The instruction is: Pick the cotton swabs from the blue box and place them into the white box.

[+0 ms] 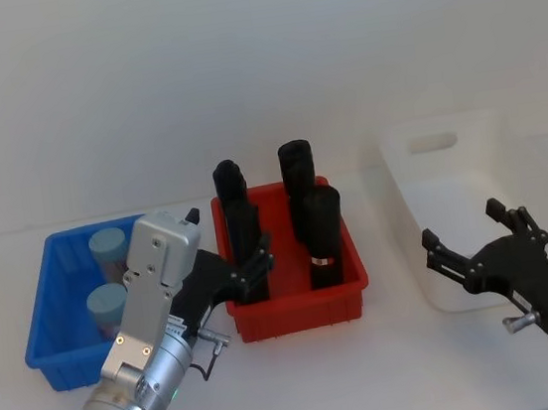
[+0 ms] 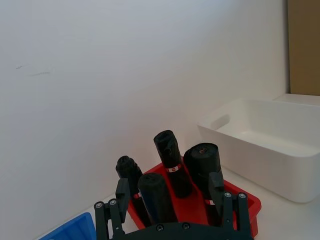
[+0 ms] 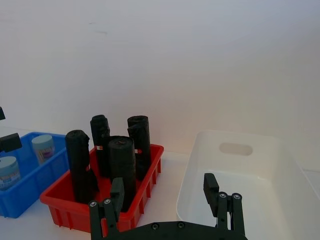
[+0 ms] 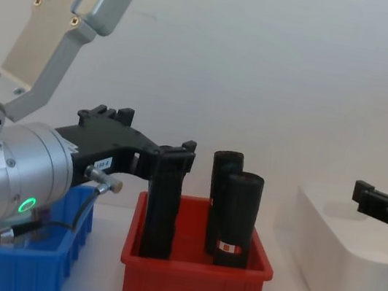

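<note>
1. Boxes stand in a row on the white worktop [image 1: 306,381]: the blue box [image 1: 40,319] on the robot's left, a red bin [image 1: 297,314] in the middle and the white box [image 1: 466,136] on its right.
2. The cotton swabs [image 1: 108,247] are two little clear jars with light blue lids. Both sit in the blue box, on the side near the red bin, one behind the other.
3. Four tall black cylinders [image 1: 320,234] stand up in the red bin.
4. The left pincer [image 2: 169,181] is held well above the rim of the red bin, on the side next to the blue box. Its fingers [image 2: 122,194] are spread wide and hold nothing. One finger is very close to a black cylinder, and I cannot tell if it touches it.
5. The right pincer [image 1: 469,226] hangs by the near end of the white box. Its fingers [image 3: 210,184] are spread wide too, with nothing between them.
</note>
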Robot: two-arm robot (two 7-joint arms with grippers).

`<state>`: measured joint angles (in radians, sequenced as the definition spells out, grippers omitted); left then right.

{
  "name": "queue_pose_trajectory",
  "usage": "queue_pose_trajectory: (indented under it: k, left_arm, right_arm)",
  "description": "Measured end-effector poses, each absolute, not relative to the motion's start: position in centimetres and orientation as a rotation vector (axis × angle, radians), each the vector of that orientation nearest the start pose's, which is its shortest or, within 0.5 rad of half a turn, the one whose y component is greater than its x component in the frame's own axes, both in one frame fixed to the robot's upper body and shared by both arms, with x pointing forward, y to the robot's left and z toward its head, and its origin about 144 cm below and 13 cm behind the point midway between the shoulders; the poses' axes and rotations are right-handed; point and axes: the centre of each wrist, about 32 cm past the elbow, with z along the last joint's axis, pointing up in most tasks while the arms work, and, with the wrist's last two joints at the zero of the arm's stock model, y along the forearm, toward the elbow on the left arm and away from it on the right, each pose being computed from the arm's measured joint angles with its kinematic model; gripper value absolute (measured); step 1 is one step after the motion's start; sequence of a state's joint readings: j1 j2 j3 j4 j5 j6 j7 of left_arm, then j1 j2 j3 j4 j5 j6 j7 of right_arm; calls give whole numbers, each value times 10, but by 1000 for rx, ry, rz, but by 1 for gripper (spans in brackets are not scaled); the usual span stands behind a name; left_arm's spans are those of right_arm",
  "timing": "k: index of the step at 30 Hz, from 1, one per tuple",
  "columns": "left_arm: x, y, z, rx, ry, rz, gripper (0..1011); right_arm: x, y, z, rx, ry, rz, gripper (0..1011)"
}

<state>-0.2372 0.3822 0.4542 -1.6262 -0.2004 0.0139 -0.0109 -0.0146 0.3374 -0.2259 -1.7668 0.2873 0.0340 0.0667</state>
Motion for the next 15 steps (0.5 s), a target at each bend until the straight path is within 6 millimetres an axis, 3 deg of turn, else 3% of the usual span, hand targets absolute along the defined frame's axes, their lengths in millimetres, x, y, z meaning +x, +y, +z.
queue_pose_trajectory:
  k: [15]
  left_arm:
    - [492, 198, 1204, 61, -268, 1124, 1003]
  right_arm:
    - [443, -237, 1189, 26, -75, -1230, 1001]
